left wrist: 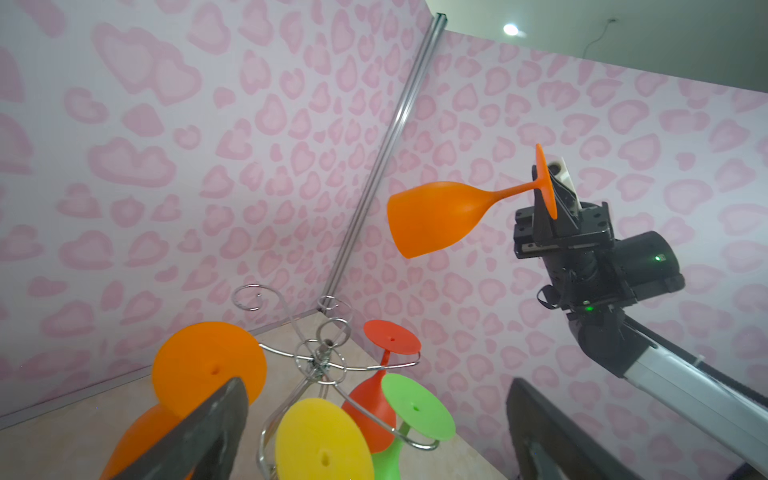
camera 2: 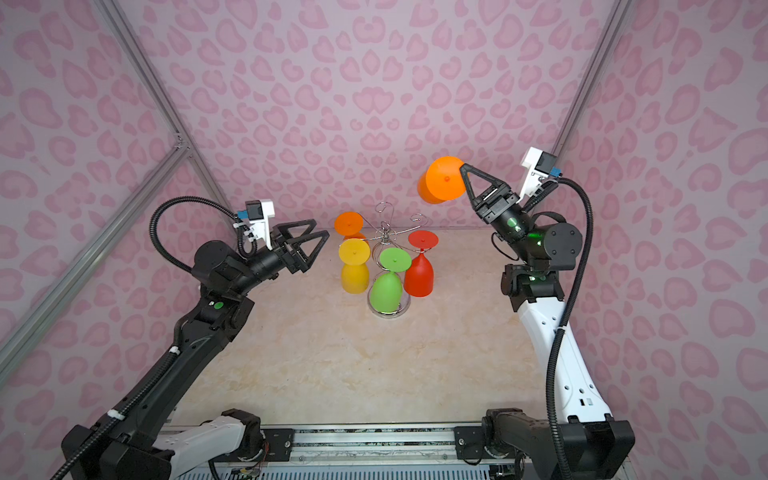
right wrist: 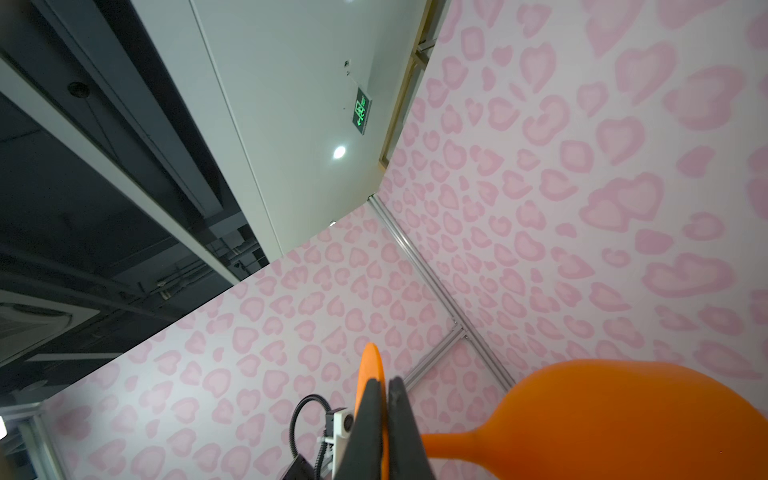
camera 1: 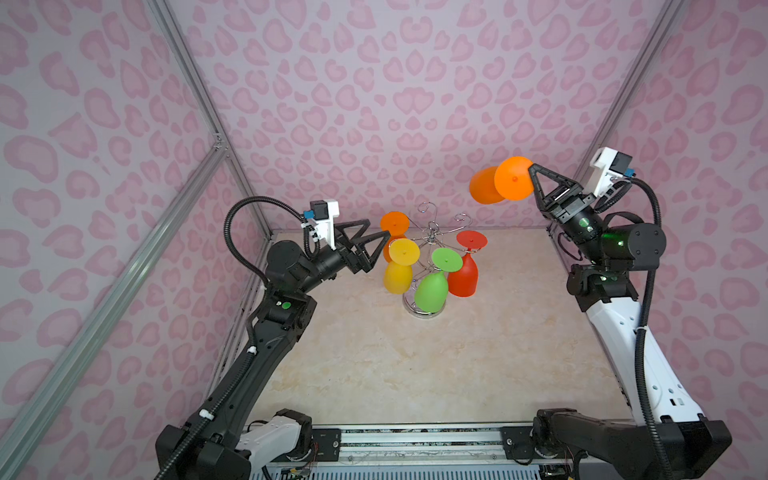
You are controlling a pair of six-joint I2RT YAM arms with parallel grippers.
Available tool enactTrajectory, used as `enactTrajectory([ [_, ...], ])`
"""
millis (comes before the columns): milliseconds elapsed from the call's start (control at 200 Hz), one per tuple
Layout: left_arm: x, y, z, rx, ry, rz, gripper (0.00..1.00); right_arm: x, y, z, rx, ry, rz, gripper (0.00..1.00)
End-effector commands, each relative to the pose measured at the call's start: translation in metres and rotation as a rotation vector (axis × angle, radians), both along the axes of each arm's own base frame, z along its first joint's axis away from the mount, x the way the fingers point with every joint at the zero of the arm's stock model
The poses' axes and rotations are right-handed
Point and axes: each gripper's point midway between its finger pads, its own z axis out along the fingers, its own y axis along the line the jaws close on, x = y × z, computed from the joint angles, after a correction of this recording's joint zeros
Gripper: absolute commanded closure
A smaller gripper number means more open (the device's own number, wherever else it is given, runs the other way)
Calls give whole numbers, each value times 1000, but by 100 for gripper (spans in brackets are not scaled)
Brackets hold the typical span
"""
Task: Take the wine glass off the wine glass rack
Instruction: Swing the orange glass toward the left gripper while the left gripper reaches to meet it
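Note:
My right gripper (camera 1: 532, 168) (right wrist: 386, 386) is shut on the foot rim of an orange wine glass (camera 1: 514, 178) (camera 2: 444, 178) (left wrist: 436, 216) (right wrist: 623, 415), held high and lying sideways, well clear of the rack on its right. The chrome wine glass rack (camera 1: 432, 237) (camera 2: 386, 237) (left wrist: 322, 357) stands at the back middle of the table. Upside down on its arms hang an orange glass (camera 1: 394, 222), a yellow glass (camera 1: 403, 251), a green glass (camera 1: 446, 259) and a red glass (camera 1: 471, 240). My left gripper (camera 1: 378, 230) (camera 2: 321, 229) (left wrist: 374, 388) is open and empty, just left of the yellow and orange glasses.
The beige marble table (camera 1: 415, 365) is boxed in by pink heart-patterned walls (camera 1: 415, 104) on three sides, with aluminium frame posts (camera 1: 199, 95) in the corners. A metal rail (camera 1: 415, 440) carrying both arm bases runs along the front edge.

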Motion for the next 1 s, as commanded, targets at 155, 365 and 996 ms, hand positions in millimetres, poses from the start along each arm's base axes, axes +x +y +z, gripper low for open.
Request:
enactTrajectory([
  [155, -20, -49, 11, -59, -86, -373, 4, -44, 25, 14, 136, -152, 253, 100],
  [365, -8, -56, 10, -89, -108, -391, 3, -55, 41, 2, 226, -138, 413, 100],
  [996, -25, -53, 36, -178, -162, -469, 32, -45, 65, -28, 323, -54, 545, 100],
])
